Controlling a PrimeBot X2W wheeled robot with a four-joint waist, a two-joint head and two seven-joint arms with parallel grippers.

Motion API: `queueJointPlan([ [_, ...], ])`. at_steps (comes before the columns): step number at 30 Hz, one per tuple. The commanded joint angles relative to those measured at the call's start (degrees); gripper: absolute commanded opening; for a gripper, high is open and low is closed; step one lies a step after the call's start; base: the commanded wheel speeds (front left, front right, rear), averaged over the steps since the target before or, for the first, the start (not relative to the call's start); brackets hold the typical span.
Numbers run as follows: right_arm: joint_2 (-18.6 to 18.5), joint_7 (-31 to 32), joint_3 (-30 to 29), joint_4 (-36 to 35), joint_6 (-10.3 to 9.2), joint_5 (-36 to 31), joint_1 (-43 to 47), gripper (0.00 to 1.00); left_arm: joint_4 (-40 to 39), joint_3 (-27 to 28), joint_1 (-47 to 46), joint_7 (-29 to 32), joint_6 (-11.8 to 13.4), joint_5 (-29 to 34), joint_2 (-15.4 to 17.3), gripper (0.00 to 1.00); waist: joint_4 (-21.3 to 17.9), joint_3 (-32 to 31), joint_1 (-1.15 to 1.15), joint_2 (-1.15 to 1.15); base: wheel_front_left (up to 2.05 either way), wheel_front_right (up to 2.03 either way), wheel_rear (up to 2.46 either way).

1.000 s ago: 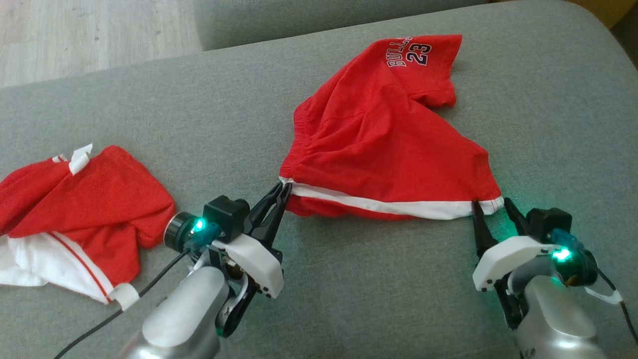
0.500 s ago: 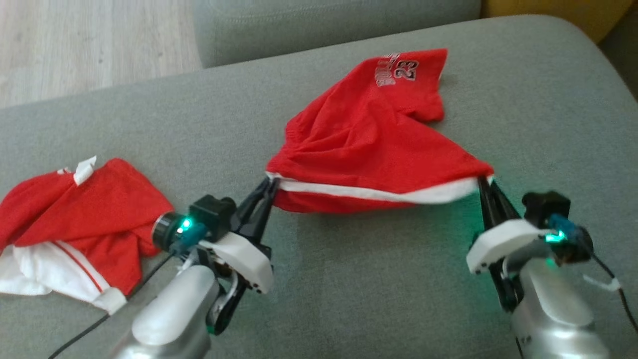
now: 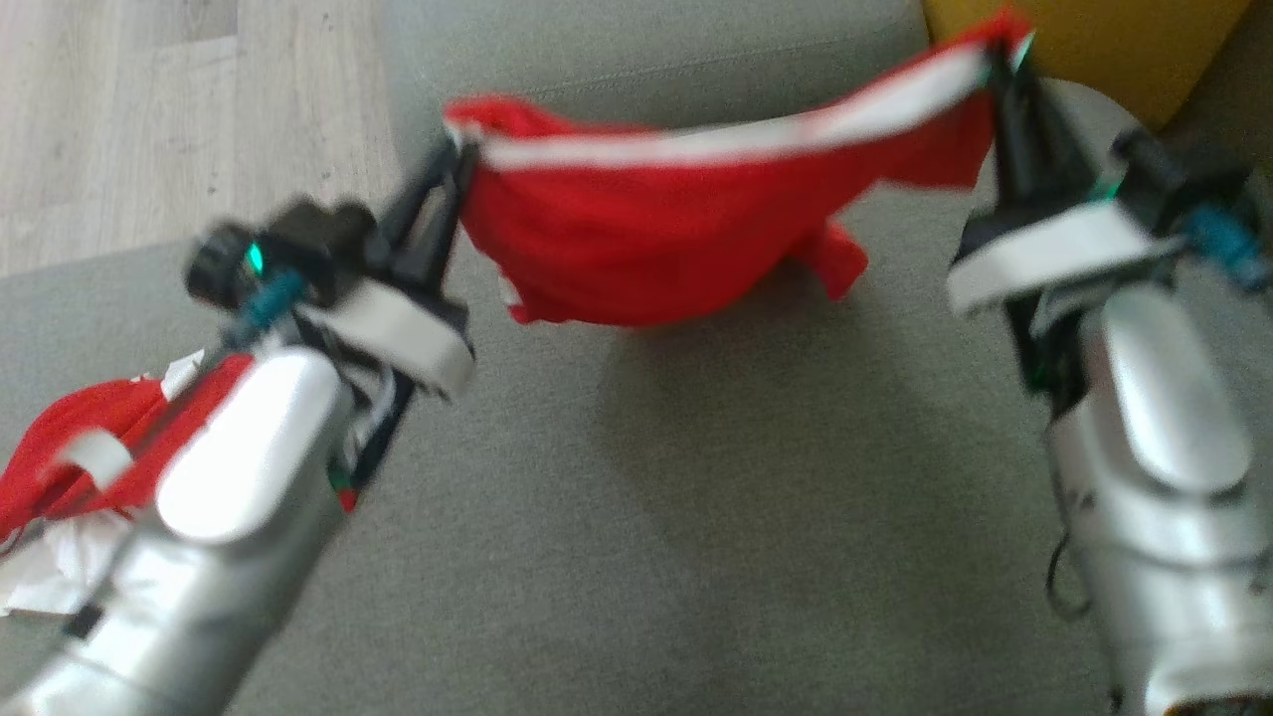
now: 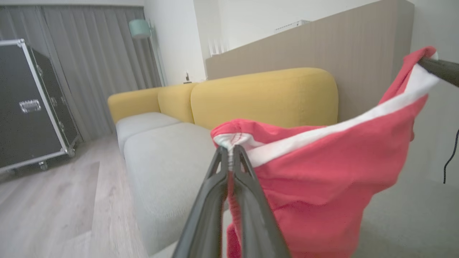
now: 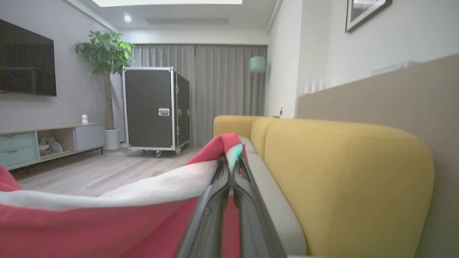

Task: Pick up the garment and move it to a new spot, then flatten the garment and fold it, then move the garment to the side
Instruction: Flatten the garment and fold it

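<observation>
1. The garment [image 3: 646,249], red with a white band along its top edge, is held in the air over the grey cushion [image 3: 696,517], stretched by that band between the two grippers.
2. The left gripper [image 3: 459,154] is closed on one end of the band. In the left wrist view the cloth is seen pinched between its dark fingers [image 4: 211,200].
3. The right gripper [image 3: 998,65] is clamped on the other end of the band, further up the head view and close to the yellow backrest [image 3: 1124,50].
4. The body of the garment sags below the band in loose folds. Whether the lowest fold touches the cushion cannot be told, as the head view is blurred.
5. The pick-up is judged to be done, with both ends gripped and the cloth raised.
6. The move to a new spot is judged to be in hand, since the garment is not yet set down.
7. Laying it down, flattening, folding and the shift to the side are all left to do.
8. A second red and white cloth [image 3: 60,467] lies crumpled on the cushion beside the left forearm [image 3: 229,477], well apart from the held garment.
</observation>
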Motion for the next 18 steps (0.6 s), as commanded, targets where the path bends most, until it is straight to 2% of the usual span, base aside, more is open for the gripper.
queueJointPlan([
  [1, -0.58, 0.17, 1.35, -2.83, 0.13, 0.05, -4.65, 0.00, -1.95, 3.15, -5.42, 0.15, 0.18, 0.81, 2.41, 0.00, -0.05, -0.46, 0.00, 0.00, 0.00, 0.00, 0.00],
  [9, -2.34, 1.67, 2.22, -5.19, 0.13, -0.59, -10.87, 0.00, -3.84, 5.10, -11.37, 0.48, 1.03, 1.45, 3.94, 0.00, -0.09, -2.76, 0.00, 0.00, 0.00, 0.00, 0.00],
  [13, -2.87, 3.42, 2.24, -7.88, 0.13, -0.66, -8.93, 0.00, -7.84, 5.36, -9.31, 2.05, 2.17, 0.73, 5.02, 0.00, 0.08, -3.41, 0.00, 0.00, 0.00, 0.00, 0.00],
  [18, -3.70, 6.68, 1.74, -12.23, 0.13, -1.40, -5.21, 0.00, -14.25, 5.77, -5.90, 5.59, 4.80, -0.16, 6.78, 0.00, 0.57, -2.81, 0.00, 0.00, 0.00, 0.00, 0.00],
])
